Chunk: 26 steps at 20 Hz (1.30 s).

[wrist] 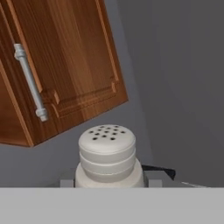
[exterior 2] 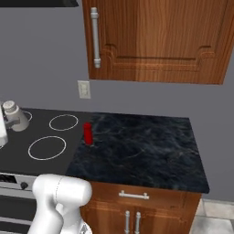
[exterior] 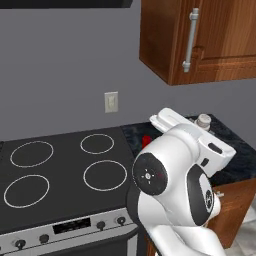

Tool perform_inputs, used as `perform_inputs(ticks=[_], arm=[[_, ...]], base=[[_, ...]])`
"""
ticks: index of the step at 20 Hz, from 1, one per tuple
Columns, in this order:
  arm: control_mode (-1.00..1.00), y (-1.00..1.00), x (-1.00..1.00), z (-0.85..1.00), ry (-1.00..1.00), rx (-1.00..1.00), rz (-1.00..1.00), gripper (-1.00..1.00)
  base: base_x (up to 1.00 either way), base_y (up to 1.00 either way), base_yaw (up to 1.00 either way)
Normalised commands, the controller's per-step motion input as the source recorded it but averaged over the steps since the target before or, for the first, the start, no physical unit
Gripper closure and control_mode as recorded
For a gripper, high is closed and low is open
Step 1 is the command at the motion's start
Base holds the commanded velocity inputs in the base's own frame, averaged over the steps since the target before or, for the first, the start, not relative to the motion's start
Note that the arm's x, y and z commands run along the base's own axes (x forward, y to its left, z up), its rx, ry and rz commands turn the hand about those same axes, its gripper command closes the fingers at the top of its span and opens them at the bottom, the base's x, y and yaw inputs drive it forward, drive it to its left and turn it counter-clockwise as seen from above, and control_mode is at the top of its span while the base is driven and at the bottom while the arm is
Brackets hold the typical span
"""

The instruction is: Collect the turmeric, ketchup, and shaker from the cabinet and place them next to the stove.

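My gripper [wrist: 109, 182] is shut on the shaker [wrist: 107, 157], a whitish tapered container with a perforated lid. In the left base view the shaker [exterior: 203, 120] peeks out behind the white hand, above the dark counter. In the right base view the shaker [exterior 2: 13, 116] hangs tilted over the stove [exterior 2: 41, 137] near the left edge. The ketchup [exterior 2: 87, 132], a slim red bottle, stands upright on the counter edge beside the stove [exterior: 60, 165]; the arm partly hides the ketchup [exterior: 146, 141]. The cabinet [exterior: 210, 40] [exterior 2: 155, 41] [wrist: 65, 65] has its door shut. The turmeric is out of view.
A dark marble counter [exterior 2: 141, 146] stretches right of the stove, over a cupboard with a drawer [exterior 2: 135, 195]. A wall outlet [exterior 2: 84, 89] sits on the grey wall. The arm's white body [exterior: 175, 190] blocks the counter's near-left part in the left base view.
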Motion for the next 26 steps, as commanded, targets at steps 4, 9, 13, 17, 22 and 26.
perform_inputs(ticks=[4, 9, 13, 17, 22, 26], arm=[[-1.0, -0.2, 0.15, -0.43, 0.0, 0.0, 0.12, 1.0], [-1.0, -0.33, 0.26, -0.7, 0.0, 0.0, 0.21, 1.0], [-1.0, -0.32, 0.3, -0.74, 0.0, 0.0, 0.26, 1.0], [-1.0, -0.31, 0.3, -0.69, 0.0, 0.0, 0.31, 1.0], [-1.0, -0.27, 0.33, -0.75, 0.0, 0.0, 0.4, 1.0], [-1.0, -0.29, 0.3, -0.9, 0.0, 0.0, 0.47, 1.0]], base=[[0.06, -0.05, 0.04], [0.0, 0.0, 0.0], [0.0, 0.0, 0.0], [0.0, 0.0, 0.0], [0.0, 0.0, 0.0], [0.0, 0.0, 0.0]])
